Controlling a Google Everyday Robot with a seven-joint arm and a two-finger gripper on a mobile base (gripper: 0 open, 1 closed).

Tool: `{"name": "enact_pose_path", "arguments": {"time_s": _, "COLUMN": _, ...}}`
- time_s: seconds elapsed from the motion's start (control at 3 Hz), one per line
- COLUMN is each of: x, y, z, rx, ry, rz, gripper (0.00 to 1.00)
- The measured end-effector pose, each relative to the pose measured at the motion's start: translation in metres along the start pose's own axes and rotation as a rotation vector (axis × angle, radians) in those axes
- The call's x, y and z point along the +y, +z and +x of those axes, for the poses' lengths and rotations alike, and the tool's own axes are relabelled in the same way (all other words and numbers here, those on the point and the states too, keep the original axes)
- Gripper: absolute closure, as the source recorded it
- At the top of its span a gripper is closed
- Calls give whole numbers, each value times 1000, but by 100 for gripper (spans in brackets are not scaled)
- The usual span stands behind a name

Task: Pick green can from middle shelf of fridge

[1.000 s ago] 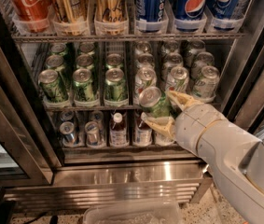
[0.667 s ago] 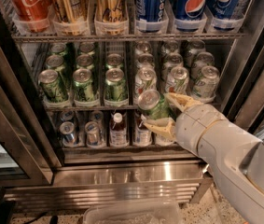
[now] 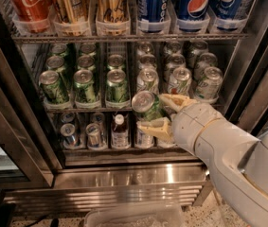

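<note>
The green can (image 3: 145, 107) is seen just in front of the middle shelf (image 3: 91, 109) of the fridge (image 3: 124, 176), beside its whitish cans (image 3: 178, 82). It is clamped by the gripper (image 3: 152, 112), whose fingers (image 3: 174, 101) are closed on its sides.

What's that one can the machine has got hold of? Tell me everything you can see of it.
The green can is a shiny metal drink can, green-sided with unreadable lettering, silver top and pull tab. It leans, top tipped toward the camera, in front of the middle shelf, before a lane of whitish cans. The tool, right of centre in the fridge opening, is shut on it, pale fingers pressing its upper right and lower sides.
</note>
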State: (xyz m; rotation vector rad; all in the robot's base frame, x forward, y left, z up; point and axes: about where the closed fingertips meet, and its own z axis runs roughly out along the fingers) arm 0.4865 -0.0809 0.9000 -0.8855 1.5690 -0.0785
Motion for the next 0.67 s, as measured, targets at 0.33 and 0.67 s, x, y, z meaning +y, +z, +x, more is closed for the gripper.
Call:
{"name": "enact_pose_path", "arguments": {"time_s": 0.33, "x": 5, "y": 3, "z": -9, "rx": -30, "ry": -55, "rz": -7, "gripper": 100}}
{"name": "enact_pose_path", "arguments": {"time_s": 0.67, "x": 5, "y": 3, "z": -9, "rx": -30, "ry": -55, "rz": -7, "gripper": 100}}
